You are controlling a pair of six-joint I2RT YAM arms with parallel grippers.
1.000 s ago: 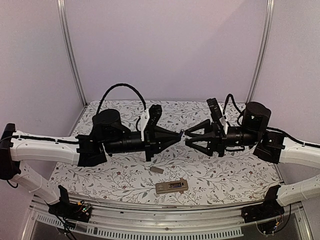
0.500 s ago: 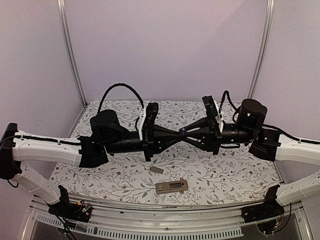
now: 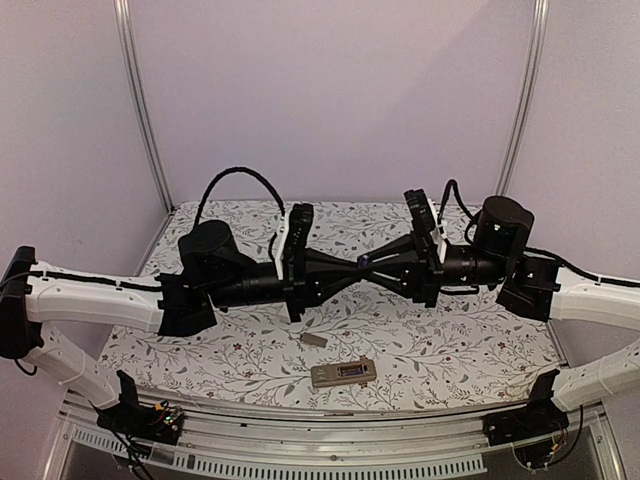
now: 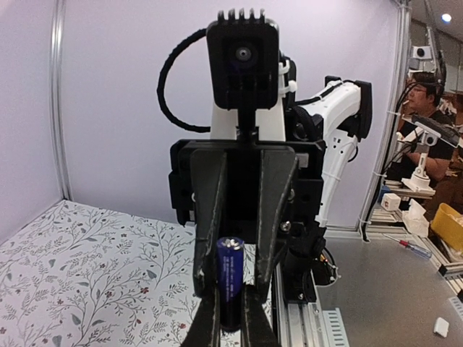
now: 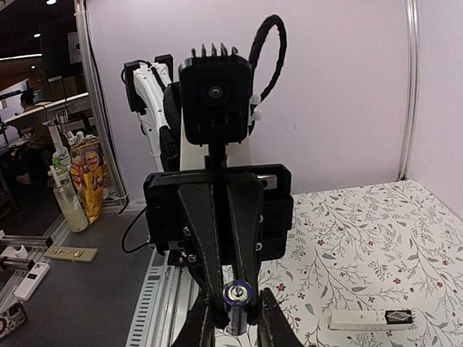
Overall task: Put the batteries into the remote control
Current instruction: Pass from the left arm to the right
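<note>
A dark blue battery [image 4: 231, 282] with a silver end [image 5: 238, 295] hangs in the air above the mid-table. My left gripper [image 4: 231, 318] is shut on its lower half. My right gripper [image 5: 237, 327] meets the left gripper [image 3: 360, 268] tip to tip. The right gripper's jaws stand narrowly either side of the battery's free end, with thin gaps showing. The beige remote control [image 3: 343, 374] lies flat near the table's front edge, below the grippers, with its dark compartment facing up. It also appears in the right wrist view as a pale bar [image 5: 365, 319].
A small grey flat piece [image 3: 314, 340] lies just behind the remote. The floral table [image 3: 480, 340] is bounded by metal posts [image 3: 140, 110] at the back corners and a rail [image 3: 330, 440] in front. A side bench with bottles [image 5: 72, 202] stands beyond the rail.
My right gripper has moved only slightly left at the left gripper's tips, and its wide jaws have narrowed around the battery's free end. The left gripper has kept its hold and barely shifted.
</note>
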